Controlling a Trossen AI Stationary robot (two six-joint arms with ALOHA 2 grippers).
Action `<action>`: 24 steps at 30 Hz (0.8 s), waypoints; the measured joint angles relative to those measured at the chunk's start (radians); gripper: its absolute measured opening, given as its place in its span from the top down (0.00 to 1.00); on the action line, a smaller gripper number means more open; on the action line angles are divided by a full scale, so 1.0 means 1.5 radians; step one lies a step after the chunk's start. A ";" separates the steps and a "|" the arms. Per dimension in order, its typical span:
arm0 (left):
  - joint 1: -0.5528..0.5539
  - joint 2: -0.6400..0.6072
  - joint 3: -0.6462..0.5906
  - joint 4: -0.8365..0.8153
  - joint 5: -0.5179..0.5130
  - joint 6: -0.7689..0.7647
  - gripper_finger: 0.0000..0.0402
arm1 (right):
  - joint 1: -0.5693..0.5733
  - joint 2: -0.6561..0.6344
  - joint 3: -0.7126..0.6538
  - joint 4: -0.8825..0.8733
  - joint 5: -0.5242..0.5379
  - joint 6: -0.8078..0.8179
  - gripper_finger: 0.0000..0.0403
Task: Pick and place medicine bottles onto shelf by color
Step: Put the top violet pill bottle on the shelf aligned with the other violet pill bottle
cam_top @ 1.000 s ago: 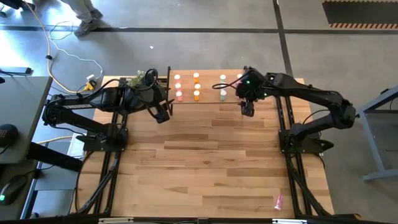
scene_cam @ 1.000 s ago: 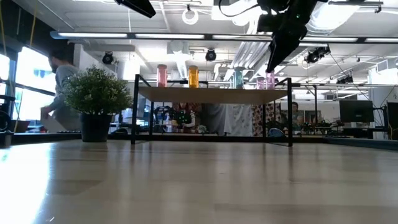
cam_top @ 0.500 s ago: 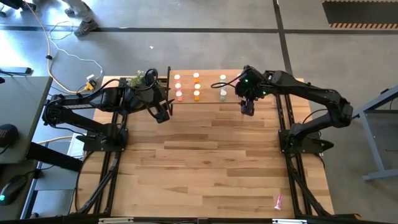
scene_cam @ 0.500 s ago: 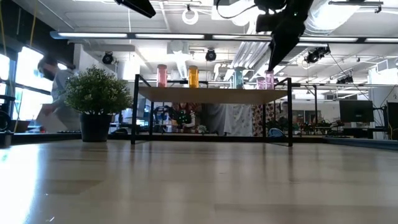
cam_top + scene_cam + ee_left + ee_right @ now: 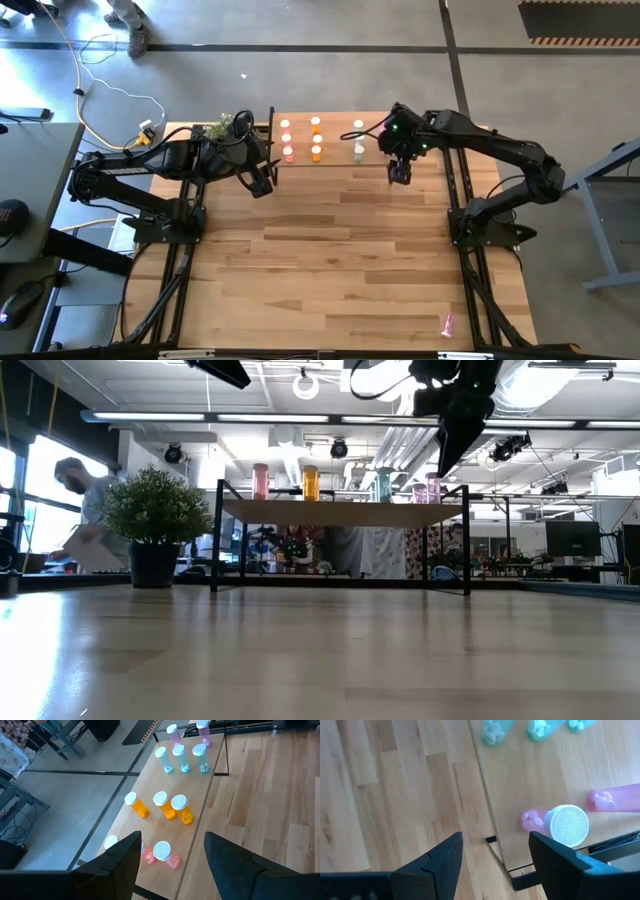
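A plank-topped wooden table [image 5: 330,270] stands on a grey concrete floor, with a small potted plant [image 5: 152,520] at its far left corner. At the table's far edge sits the shelf [image 5: 375,160], a low light-wood platform on black legs, and the medicine bottles [image 5: 316,140] stand upright on it in colour groups: pink ones [image 5: 162,852], orange ones [image 5: 170,807], pale green ones [image 5: 179,758], and more pink ones [image 5: 555,822] at the shelf's right end. One pink bottle [image 5: 447,323] lies apart on the table's near right edge. The right gripper [image 5: 399,176] hovers above the shelf's right end, fingers apart and empty. The left gripper [image 5: 262,183] hangs just left of the shelf, fingers apart, holding nothing. A person [image 5: 85,510] bends over beyond the plant.
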 joint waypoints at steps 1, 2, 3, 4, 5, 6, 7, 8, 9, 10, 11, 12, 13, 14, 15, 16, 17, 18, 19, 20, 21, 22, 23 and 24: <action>0.000 0.000 0.000 0.000 0.000 0.000 0.49 | -0.004 0.004 0.000 0.001 0.001 -0.004 0.45; 0.000 0.000 0.000 0.000 0.000 0.000 0.49 | -0.007 0.008 0.000 0.002 0.001 -0.009 0.45; 0.000 0.000 0.000 0.000 0.000 0.000 0.49 | -0.009 0.011 0.000 0.006 0.001 -0.012 0.45; 0.000 0.000 0.000 0.000 0.000 0.001 0.49 | -0.011 0.015 0.000 0.011 0.001 -0.014 0.45; 0.000 0.000 0.000 0.000 0.000 0.006 0.49 | -0.013 0.019 0.000 0.011 0.001 -0.015 0.45; 0.000 0.000 0.000 0.000 0.000 0.012 0.49 | -0.015 0.024 0.000 0.009 0.001 -0.017 0.45; 0.000 0.000 0.000 0.000 0.000 0.019 0.49 | -0.015 0.028 0.000 0.010 0.001 -0.018 0.45; 0.000 0.000 0.000 0.000 0.000 0.023 0.49 | -0.015 0.030 0.000 0.011 0.001 -0.019 0.45; 0.000 0.000 0.000 0.000 0.000 0.024 0.49 | -0.015 0.031 0.000 0.013 0.001 -0.019 0.45; 0.000 0.000 0.000 0.000 0.000 0.024 0.49 | -0.015 0.033 0.000 0.019 0.001 -0.019 0.45; 0.000 0.000 0.000 0.000 0.000 0.023 0.49 | -0.015 0.034 0.000 0.025 0.001 -0.020 0.45; 0.000 0.000 0.000 0.000 0.000 0.023 0.49 | -0.015 0.035 0.000 0.030 0.005 -0.022 0.45; 0.000 0.000 0.000 0.000 0.000 0.023 0.49 | -0.015 0.035 0.000 0.033 0.011 -0.025 0.45; 0.000 0.000 0.000 0.000 0.000 0.023 0.49 | -0.015 0.035 0.000 0.036 0.015 -0.025 0.45; 0.000 0.000 0.000 0.000 0.000 0.023 0.49 | -0.016 0.035 0.000 0.040 0.018 -0.025 0.45; 0.000 0.000 0.000 0.000 0.000 0.023 0.49 | -0.018 0.035 0.000 0.043 0.022 -0.025 0.45; 0.000 0.000 0.000 0.000 0.000 0.023 0.49 | -0.020 0.035 0.000 0.043 0.024 -0.025 0.45; 0.000 0.000 0.000 0.000 -0.002 0.023 0.49 | -0.022 0.035 0.000 0.042 0.028 -0.024 0.45; 0.000 0.000 0.000 0.000 -0.004 0.023 0.49 | -0.024 0.035 0.000 0.042 0.033 -0.021 0.45; 0.000 0.000 0.000 0.000 -0.007 0.023 0.49 | -0.028 0.035 0.000 0.043 0.035 -0.018 0.45; 0.000 0.000 0.000 0.000 -0.010 0.024 0.49 | -0.031 0.035 0.000 0.043 0.035 -0.017 0.45; 0.000 0.000 0.000 0.000 -0.012 0.027 0.49 | -0.033 0.035 0.000 0.043 0.035 -0.017 0.45; 0.000 0.000 0.000 0.000 -0.013 0.031 0.49 | -0.034 0.035 0.000 0.043 0.033 -0.017 0.45; 0.000 0.000 0.000 0.000 -0.013 0.035 0.49 | -0.034 0.035 0.000 0.043 0.030 -0.017 0.45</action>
